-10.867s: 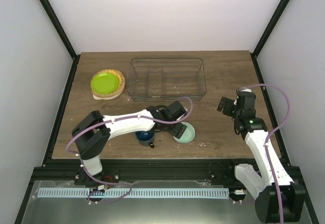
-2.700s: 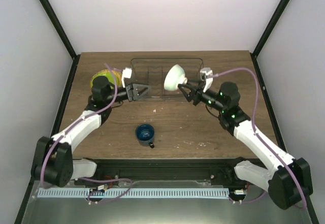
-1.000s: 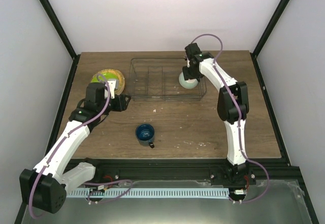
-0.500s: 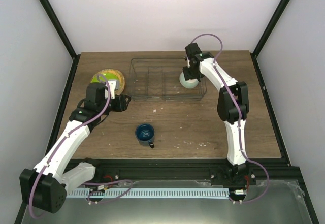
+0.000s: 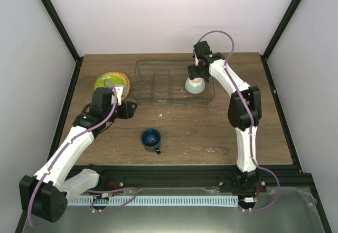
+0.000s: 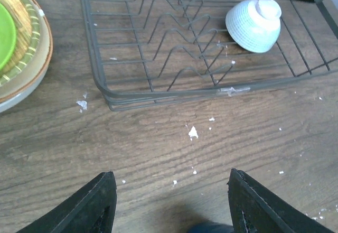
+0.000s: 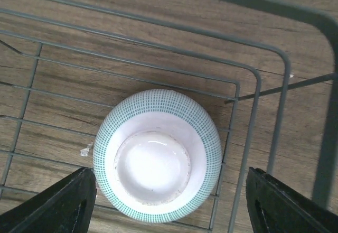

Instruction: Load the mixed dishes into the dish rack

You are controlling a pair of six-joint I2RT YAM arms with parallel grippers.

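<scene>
The pale mint bowl (image 5: 195,85) lies upside down in the right end of the dish rack (image 5: 158,66); it also shows in the right wrist view (image 7: 157,155) and the left wrist view (image 6: 254,25). My right gripper (image 7: 169,201) is open and empty, just above the bowl. The lime-green plate (image 5: 108,80) sits on the stacked plates at the left of the rack (image 6: 113,93). The dark blue mug (image 5: 151,138) stands upright on the table in front. My left gripper (image 6: 171,204) is open and empty above bare wood between the plates and the mug.
The rack's wire dividers (image 6: 174,43) fill its middle and left sections. White crumbs (image 6: 193,133) lie on the wood in front of the rack. The table's back edge lies behind the rack.
My right gripper has let go of the bowl and risen slightly; the bowl now rests in the rack's right end. The left arm has risen and moved toward the plates.
</scene>
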